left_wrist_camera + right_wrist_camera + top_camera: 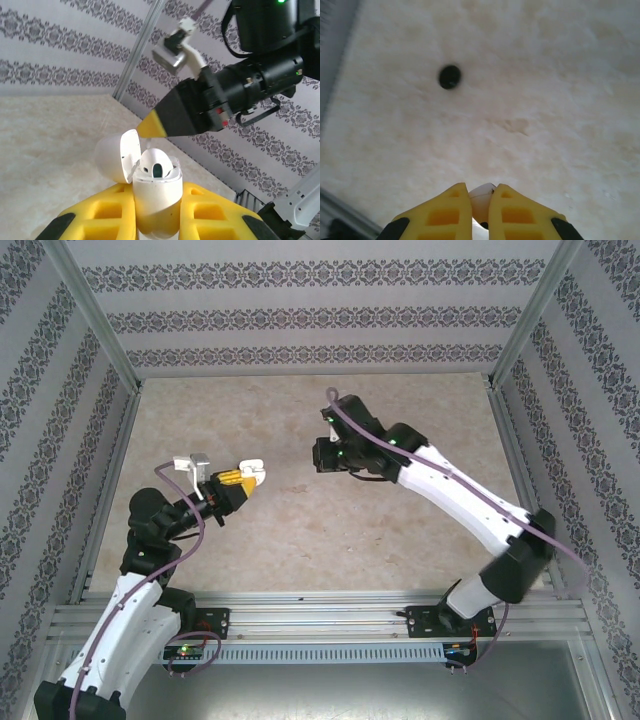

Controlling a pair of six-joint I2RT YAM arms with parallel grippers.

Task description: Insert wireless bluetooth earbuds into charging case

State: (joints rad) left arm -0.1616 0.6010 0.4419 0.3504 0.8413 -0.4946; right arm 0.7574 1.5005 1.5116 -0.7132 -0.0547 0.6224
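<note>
Two sets of yellow fingers are mine here, and each is closed on something white. My left gripper [155, 196] is clamped on the charging case [156, 202]. Its foam pads press both flanks of the body and hold it upright with the mouth up. The lid [116, 157] is swung open and leans to the left of the mouth. Inside the opening, between and above my left pads, sits what looks like a white earbud [157, 167]. It is a rounded head with a dark oval on it, low in its well and ringed by the case rim.

My right gripper [481, 187] has its fingers drawn nearly together, pinching a small white piece [481, 200] right at the tips. So little of it pokes out that I cannot say what it is. Beyond those tips lies the pale mottled table [545, 100], with a blurred dark round spot [450, 76] up and to the left, well apart from my fingers.

From the left wrist, the yellow tip of that gripper points down at a slant just above the case mouth, close to the lid's upper edge. I cannot tell whether it touches. From overhead, both grippers hang above the middle of the table, facing each other, near but with a gap between.
</note>
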